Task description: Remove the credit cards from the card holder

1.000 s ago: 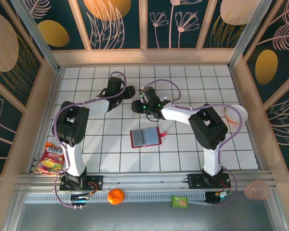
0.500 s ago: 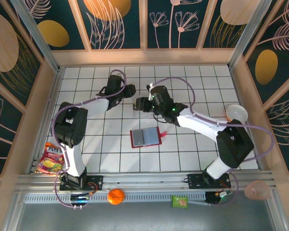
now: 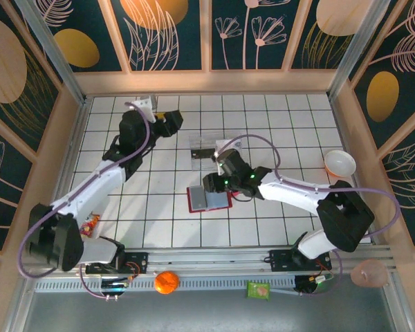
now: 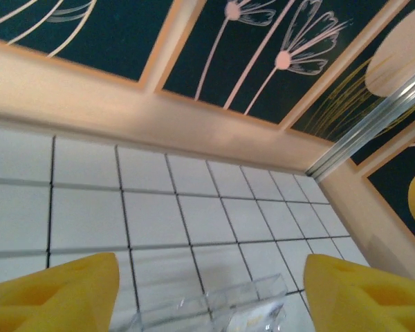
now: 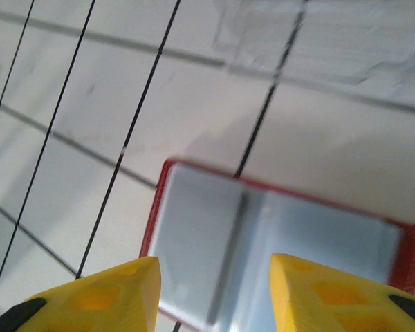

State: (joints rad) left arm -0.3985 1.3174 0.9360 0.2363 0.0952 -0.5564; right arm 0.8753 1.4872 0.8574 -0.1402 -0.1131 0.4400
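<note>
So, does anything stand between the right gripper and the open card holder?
Nothing visible does. The right gripper hovers above the card holder, which lies open between its yellow fingers in the wrist view. The clear tray sits farther back, off the path.

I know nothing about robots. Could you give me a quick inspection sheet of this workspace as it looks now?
Surface: white tiled table, black grid lines.
Job's things: red card holder lying open, grey-blue inside; credit cards not clearly made out.
Clutter: clear tray and bowl on the table; snack bag at left edge; orange and green packet on the front rail.
Grippers: left gripper open, holding nothing; right gripper open, over the card holder.
Cables: pale cables looping above the table.
Surroundings: dark floral wall panels in wooden frames.
</note>
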